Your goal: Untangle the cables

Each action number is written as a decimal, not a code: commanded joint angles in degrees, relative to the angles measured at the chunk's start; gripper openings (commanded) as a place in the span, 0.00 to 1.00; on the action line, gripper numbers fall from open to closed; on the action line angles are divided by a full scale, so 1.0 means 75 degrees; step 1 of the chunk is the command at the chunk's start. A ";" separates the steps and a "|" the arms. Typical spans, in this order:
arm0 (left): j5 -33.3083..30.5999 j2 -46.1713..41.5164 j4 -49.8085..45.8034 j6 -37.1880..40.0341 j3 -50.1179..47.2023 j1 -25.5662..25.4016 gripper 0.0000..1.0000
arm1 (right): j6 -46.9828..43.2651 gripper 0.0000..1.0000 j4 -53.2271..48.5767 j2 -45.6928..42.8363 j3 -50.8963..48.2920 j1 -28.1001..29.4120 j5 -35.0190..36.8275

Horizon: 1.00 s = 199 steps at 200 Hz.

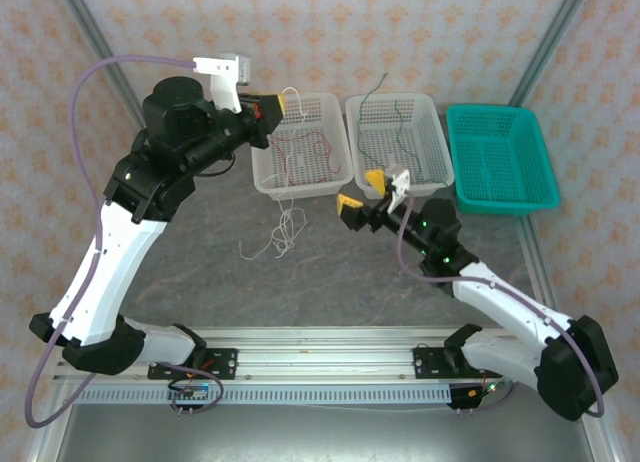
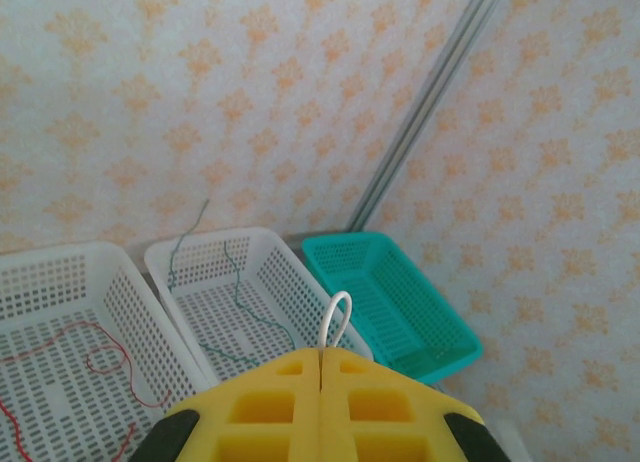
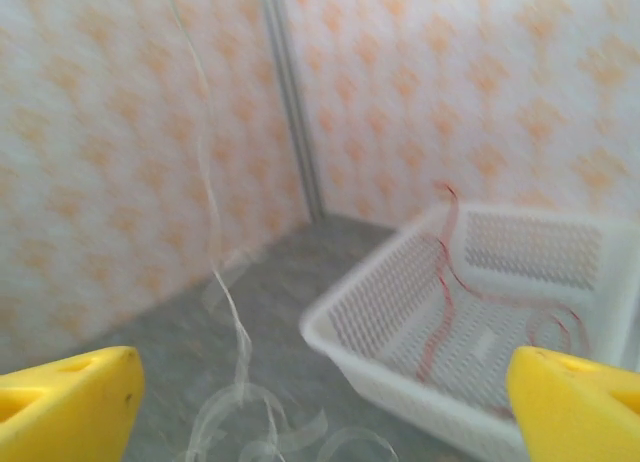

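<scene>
Looking down from the top camera, I have the left fingers (image 1: 272, 104) pinching the white wire (image 1: 287, 225) high over the left white basket (image 1: 320, 187). The strand drops to a loose tangle on the desk just in front of it. In the left wrist view, a loop pokes out above those pressed-together fingers. In the right wrist view, the right fingers (image 3: 70, 402) stand spread with the wire hanging upright between them, off-centre. I judge this arm nearer the low end.

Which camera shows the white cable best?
The top view: the white cable hangs from the left gripper down to the table. Left wrist catches its loop above the fingers; right wrist, a blurred strand.
</scene>
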 commanded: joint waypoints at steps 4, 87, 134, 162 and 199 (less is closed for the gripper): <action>0.0410 -0.0019 0.0311 -0.0228 -0.0048 0.0054 0.00 | 0.0280 0.85 0.0837 0.1065 0.0988 0.0200 -0.1244; 0.0791 0.0104 0.0532 -0.0538 0.0080 0.0054 0.00 | 0.0777 0.33 0.1311 0.4110 0.3517 0.0427 -0.1825; 0.0514 0.0226 0.0657 -0.0563 0.0589 0.0065 0.00 | 0.0568 0.00 0.1154 0.4774 0.2976 0.0443 -0.1405; 0.0459 0.0575 0.0510 -0.0415 0.1445 0.0069 0.00 | 0.0746 0.16 0.1603 0.4972 0.2113 0.0444 -0.1319; 0.0435 0.1189 0.0169 -0.0184 0.2803 0.0071 0.00 | 0.0730 0.23 0.2016 0.5242 0.1130 0.0444 -0.1155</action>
